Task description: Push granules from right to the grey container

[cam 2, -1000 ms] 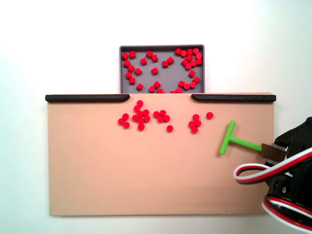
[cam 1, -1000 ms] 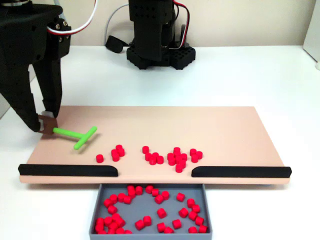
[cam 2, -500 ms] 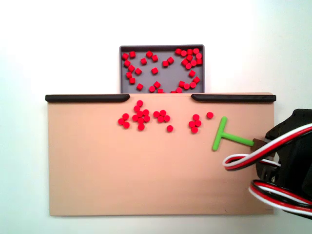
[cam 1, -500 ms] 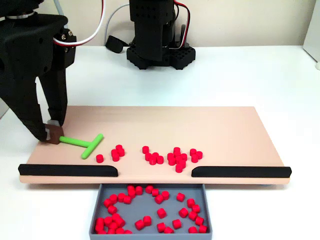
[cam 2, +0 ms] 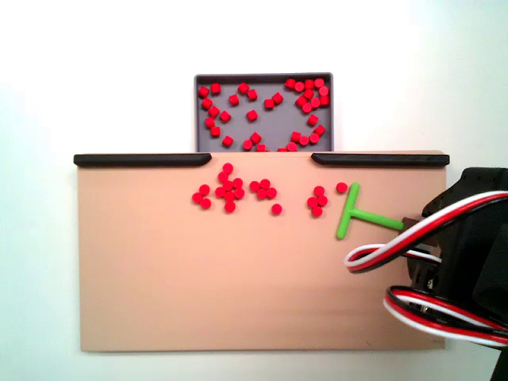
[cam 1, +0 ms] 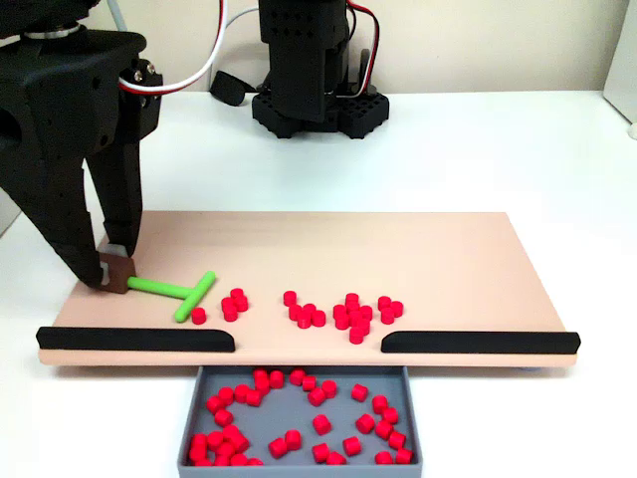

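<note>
Red granules (cam 1: 318,311) lie in loose clusters on the tan board (cam 1: 418,249) just behind the gap between the black strips; from above these granules (cam 2: 234,190) sit in front of the grey container (cam 2: 263,77). The grey container (cam 1: 189,428) below the board's front edge holds many more. My gripper (cam 1: 111,271) at the board's left end is shut on the brown handle of a green T-shaped stick (cam 1: 181,292). The crossbar stands beside the outermost granule (cam 1: 198,316). From above, the gripper (cam 2: 414,226) is largely under the arm, and the stick (cam 2: 359,213) points left.
Two black strips (cam 1: 134,339) (cam 1: 478,342) line the board's front edge, leaving a gap over the container. The arm's black base (cam 1: 309,70) stands behind the board. White table surrounds the board (cam 2: 198,278). Red, white and black cables (cam 2: 413,262) loop over the arm.
The gripper has carried the green stick along the board towards the granules and closer to the strip edge. Its crossbar now sits beside the outermost granule. The granules have not shifted.
</note>
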Action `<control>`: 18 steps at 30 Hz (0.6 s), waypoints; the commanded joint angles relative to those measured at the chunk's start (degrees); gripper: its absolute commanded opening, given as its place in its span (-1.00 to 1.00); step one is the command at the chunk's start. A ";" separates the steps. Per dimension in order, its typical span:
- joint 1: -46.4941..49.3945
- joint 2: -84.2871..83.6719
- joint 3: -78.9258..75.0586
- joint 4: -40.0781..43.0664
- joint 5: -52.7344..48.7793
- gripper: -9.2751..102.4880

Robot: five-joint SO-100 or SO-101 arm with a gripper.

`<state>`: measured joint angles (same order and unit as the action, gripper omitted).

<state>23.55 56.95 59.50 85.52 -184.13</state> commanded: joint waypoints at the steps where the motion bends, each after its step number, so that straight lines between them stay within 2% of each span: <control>1: -0.26 0.18 -2.46 0.09 -18.63 -0.84; 18: -2.20 -1.41 -4.13 0.09 -15.64 -0.84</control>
<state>21.88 55.11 57.13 85.87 -184.13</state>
